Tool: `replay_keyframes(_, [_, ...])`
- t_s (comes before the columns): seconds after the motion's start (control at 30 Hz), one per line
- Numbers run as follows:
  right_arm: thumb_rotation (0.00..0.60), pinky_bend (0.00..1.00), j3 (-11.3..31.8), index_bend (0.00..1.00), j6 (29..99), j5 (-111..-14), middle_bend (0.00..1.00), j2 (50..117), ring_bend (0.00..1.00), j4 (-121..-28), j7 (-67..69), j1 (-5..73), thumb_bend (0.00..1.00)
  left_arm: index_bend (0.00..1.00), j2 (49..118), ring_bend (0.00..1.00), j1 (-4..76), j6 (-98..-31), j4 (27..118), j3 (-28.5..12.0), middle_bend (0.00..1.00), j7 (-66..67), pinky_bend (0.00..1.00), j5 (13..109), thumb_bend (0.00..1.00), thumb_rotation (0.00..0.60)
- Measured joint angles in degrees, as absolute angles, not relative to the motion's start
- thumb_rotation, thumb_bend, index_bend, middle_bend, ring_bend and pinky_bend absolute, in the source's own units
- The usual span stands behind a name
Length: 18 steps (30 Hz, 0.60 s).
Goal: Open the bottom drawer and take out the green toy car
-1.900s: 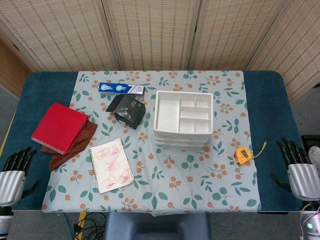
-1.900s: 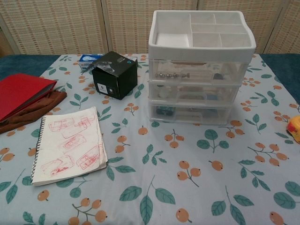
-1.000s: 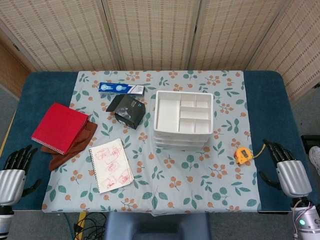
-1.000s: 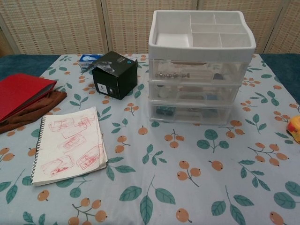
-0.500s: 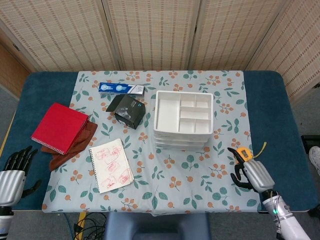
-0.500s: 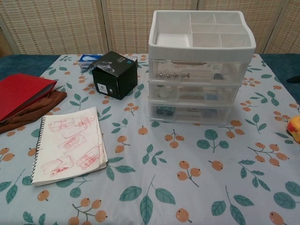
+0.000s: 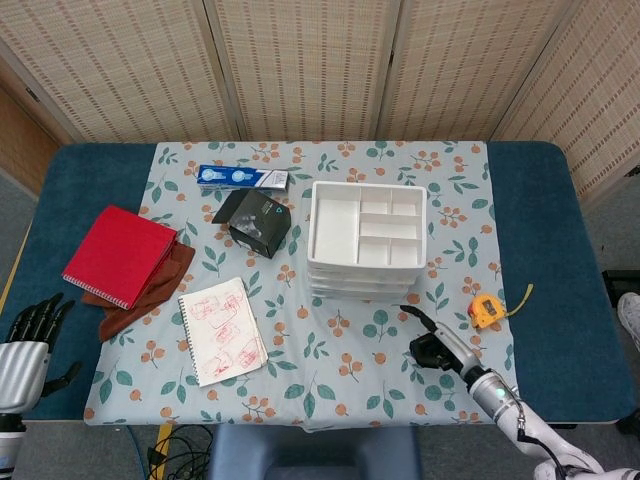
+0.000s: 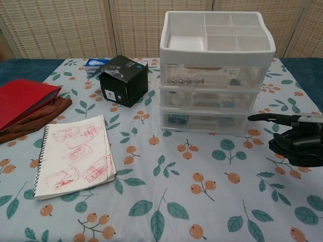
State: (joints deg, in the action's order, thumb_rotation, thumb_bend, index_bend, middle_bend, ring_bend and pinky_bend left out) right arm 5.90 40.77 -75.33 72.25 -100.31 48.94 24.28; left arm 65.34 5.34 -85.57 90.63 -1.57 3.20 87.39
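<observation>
The white three-drawer unit [image 7: 365, 240] stands at mid-table, its clear fronts facing me. Its bottom drawer [image 8: 204, 122] is closed. A small dark object shows through the drawer's front at the left; I cannot tell whether it is the green toy car. My right hand [image 8: 295, 137] hovers low over the cloth, right of the bottom drawer and apart from it. One finger points left toward the drawer, the others are curled in, and it holds nothing. In the head view the right hand [image 7: 437, 347] is in front of the unit's right corner. My left hand [image 7: 28, 330] rests at the table's near left edge, fingers spread, empty.
A yellow tape measure [image 7: 486, 310] lies just right of the right hand. A black box [image 8: 123, 79] stands left of the drawers. A spiral sketch pad [image 8: 73, 155], a red notebook [image 7: 120, 255] on a brown cloth and a blue carton [image 7: 242, 177] lie further left.
My right hand has swung in from the table's right edge to just in front and right of the drawers, and its fingers have curled in except one. The left hand has not moved.
</observation>
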Motion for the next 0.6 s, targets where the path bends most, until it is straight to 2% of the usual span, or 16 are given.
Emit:
replay_keyframes(0.27, [0.6,1.0,10.83,0.05,30.14,-71.04,0.83,76.68,0.97,-97.34,62.13,29.3,0.78,0.09,65.22,0.07,5.34,-85.02,90.24,-1.53,0.05,2.43,0.09,86.84,0.23,0.6])
replay_keyframes(0.6, [0.6,1.0,14.22,0.05,23.96,-62.62,0.81,81.89,0.97,-92.28,63.27,33.6,0.79,0.09,65.36,0.07,5.64,-84.55,89.82,-1.54,0.05,1.7,0.09,86.86,0.23,0.6])
